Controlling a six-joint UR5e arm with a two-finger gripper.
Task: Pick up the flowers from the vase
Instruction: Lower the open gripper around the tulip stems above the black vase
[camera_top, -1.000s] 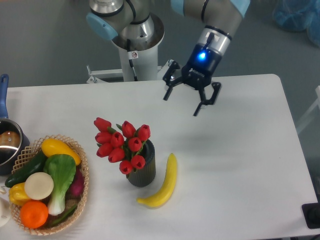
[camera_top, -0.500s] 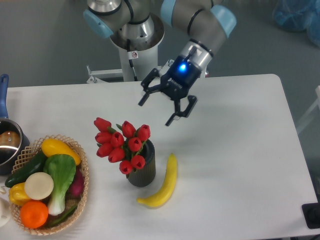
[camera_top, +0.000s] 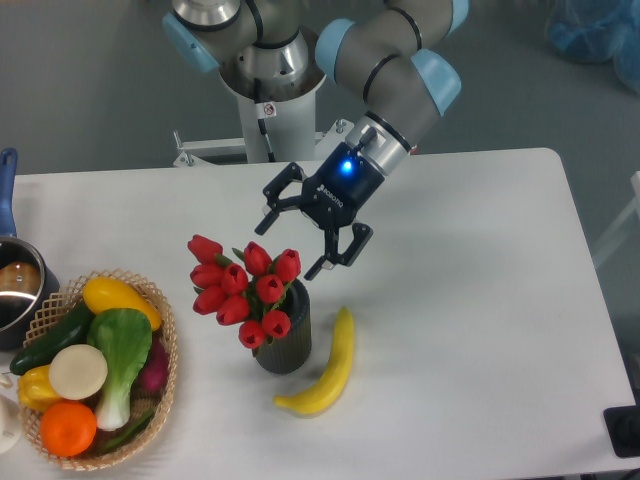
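Banana (camera_top: 327, 368): lower middle of the frame, lying on the table (camera_top: 480, 300) just right of the vase; close beside it, and whether they touch I cannot tell.
Basket (camera_top: 150, 420): lower left, full of vegetables and fruit; no part in the task.
Vase (camera_top: 288, 340): centre of the frame, a little below the middle, standing upright on the table.
Flowers (camera_top: 243, 285): in the vase, the heads spilling toward the upper left of its mouth.
Flower axis: as I judge it, the bunch's long line runs from the vase mouth up and to the left, heads fanned outward; the stems are hidden inside the vase and behind the heads.
Gripper (camera_top: 296, 238): upper middle, just above and right of the topmost blooms, pointing down and left at the bunch.
Fingers: spread wide, nothing between them, clear of the flowers.
Done: the gripper has been brought near the flowers, as it looks.
Left: closing on the bunch low enough to catch the stems, and lifting it out of the vase.
Pot (camera_top: 15, 285): far left edge, half out of view.
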